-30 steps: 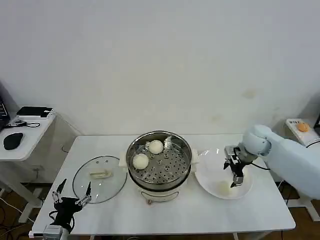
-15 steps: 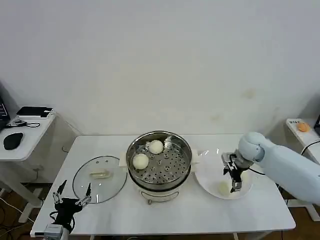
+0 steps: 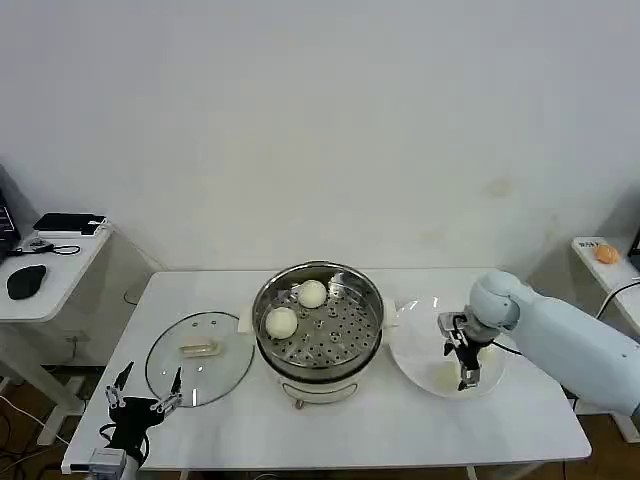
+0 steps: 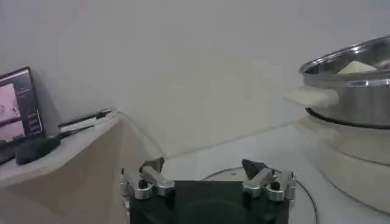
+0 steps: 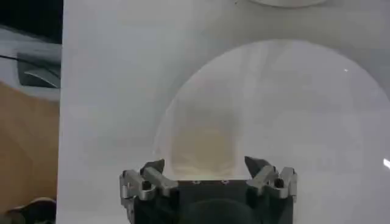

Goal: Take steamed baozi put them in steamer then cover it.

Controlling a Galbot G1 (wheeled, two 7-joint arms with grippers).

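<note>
The steamer (image 3: 322,330) stands mid-table and holds two baozi (image 3: 312,293) (image 3: 281,322). Two more baozi (image 3: 444,376) lie on the white plate (image 3: 420,345) to its right. My right gripper (image 3: 468,378) hangs low over that plate, open. In the right wrist view one baozi (image 5: 204,146) lies just ahead of the gripper (image 5: 204,164), between its spread fingertips and untouched. The cover (image 3: 198,357), a glass lid with a cream handle, lies flat to the steamer's left. My left gripper (image 3: 146,399) waits open at the table's front left corner, near the cover's edge.
A side desk (image 3: 45,275) with a black mouse and a small device stands left of the table. In the left wrist view the steamer's rim (image 4: 353,91) and cream side handle (image 4: 311,96) rise ahead of the left gripper (image 4: 202,165). Bare tabletop lies in front of the steamer.
My right gripper has slid a little left and lower over the plate, closing in on a baozi there. The left arm, the steamer and the cover have not moved.
</note>
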